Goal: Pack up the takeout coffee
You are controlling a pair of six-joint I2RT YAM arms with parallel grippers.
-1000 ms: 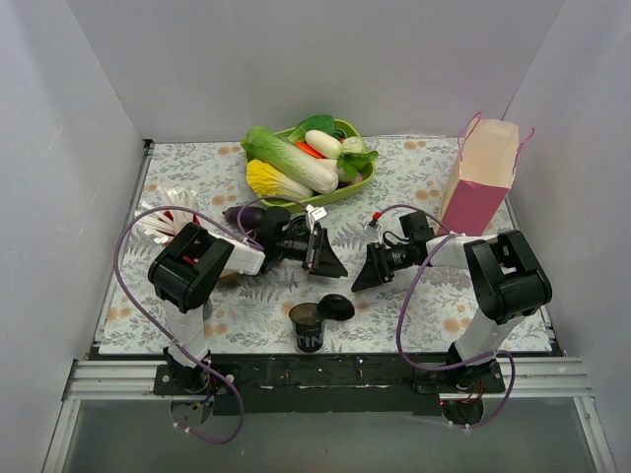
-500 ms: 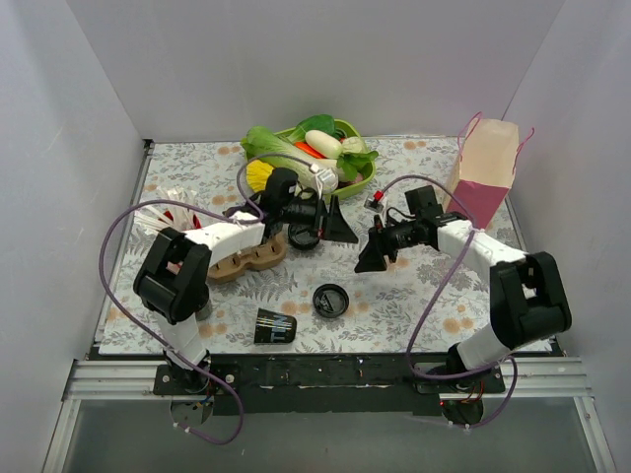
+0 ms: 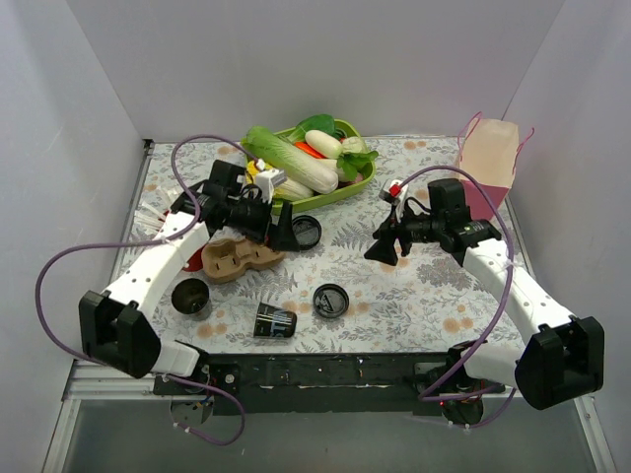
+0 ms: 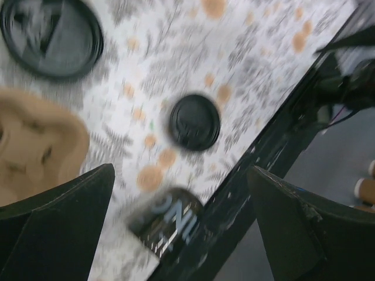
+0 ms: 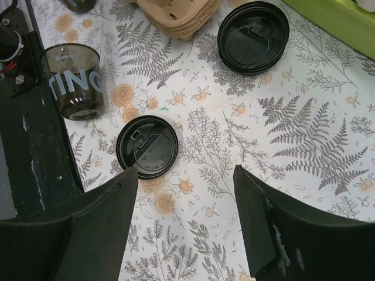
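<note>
The dark takeout cup (image 3: 274,321) lies on its side near the table's front edge, without its lid. It also shows in the left wrist view (image 4: 167,225) and in the right wrist view (image 5: 73,82). Its round black lid (image 3: 330,300) lies flat beside it, apart from it, and shows in both wrist views (image 4: 194,122) (image 5: 147,146). My left gripper (image 3: 281,230) (image 4: 181,172) is open and empty, up over the carrier's right end. My right gripper (image 3: 383,248) (image 5: 186,170) is open and empty, above the mat to the right of the lid.
A brown cardboard carrier (image 3: 240,258) lies left of centre, with a stack of black lids (image 3: 306,232) behind it. A second dark cup (image 3: 189,296) stands at the front left. A green bowl of vegetables (image 3: 350,187) is at the back and a pink bag (image 3: 486,175) at the back right. White straws (image 3: 156,219) lie at the far left.
The cup stood upright a second ago and now lies on its side. Both grippers have risen, the left one also moving left.
</note>
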